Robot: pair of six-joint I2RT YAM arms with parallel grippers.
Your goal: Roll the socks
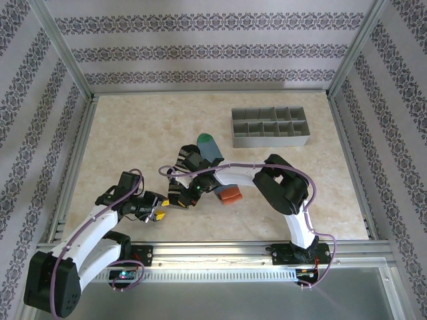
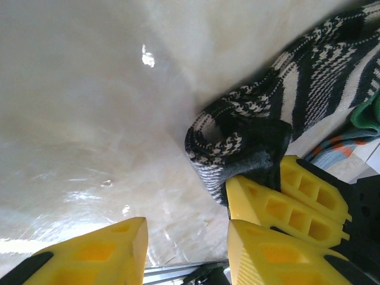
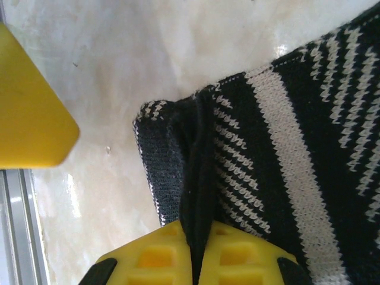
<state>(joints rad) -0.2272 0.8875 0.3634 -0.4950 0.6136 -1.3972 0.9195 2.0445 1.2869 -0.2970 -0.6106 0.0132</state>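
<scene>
Where the overhead view takes in the whole desk, the count is two socks, one tray, two arms. The grey tray stands far right, divided into two rows of compartments; what they hold cannot be made out. Both socks lie on the bare desk near centre, well apart from the tray. The grey-blue sock runs from a green toe at the far end to an orange cuff at the near end. The black sock lies just left of it. The right hand sits at the black sock's near end, and the left hand is just beside it, nearer and to the left.

Left wrist view: the left hand has its fingers apart, with bare desk between them. The right hand is clamped on a bunched end of the black sock. A strip of the grey-blue sock shows at the right edge.

Right wrist view: the right hand is pinched together on a dark fold of the black sock. This view adds the knit detail, one broad beige stripe among thin ones. One left-hand finger stands apart from the fabric.
</scene>
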